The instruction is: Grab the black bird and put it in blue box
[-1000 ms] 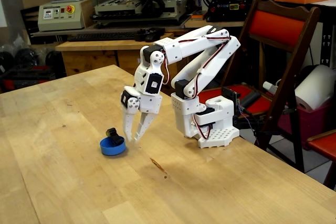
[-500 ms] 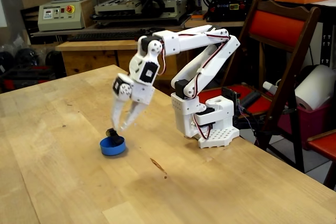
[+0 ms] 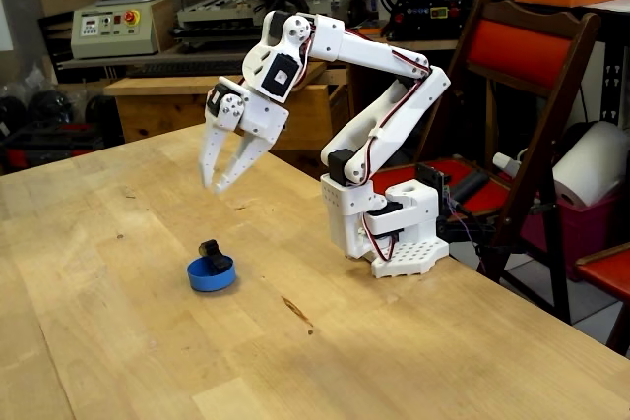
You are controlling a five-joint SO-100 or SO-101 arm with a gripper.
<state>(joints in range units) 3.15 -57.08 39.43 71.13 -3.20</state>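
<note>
Black bird (image 3: 210,251) sits in blue box (image 3: 212,275), tool (image 3: 213,186) apart above.

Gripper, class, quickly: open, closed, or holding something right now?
Gripper: open and empty, raised above the table; the bird sits in the blue box.

1. The black bird (image 3: 210,249), below the tool (image 3: 214,186), is too small to make out beak or base; its lower part is hidden behind the blue box (image 3: 212,277) rim.
2. The desk (image 3: 118,341) is cut off at the left and bottom edges.
</note>
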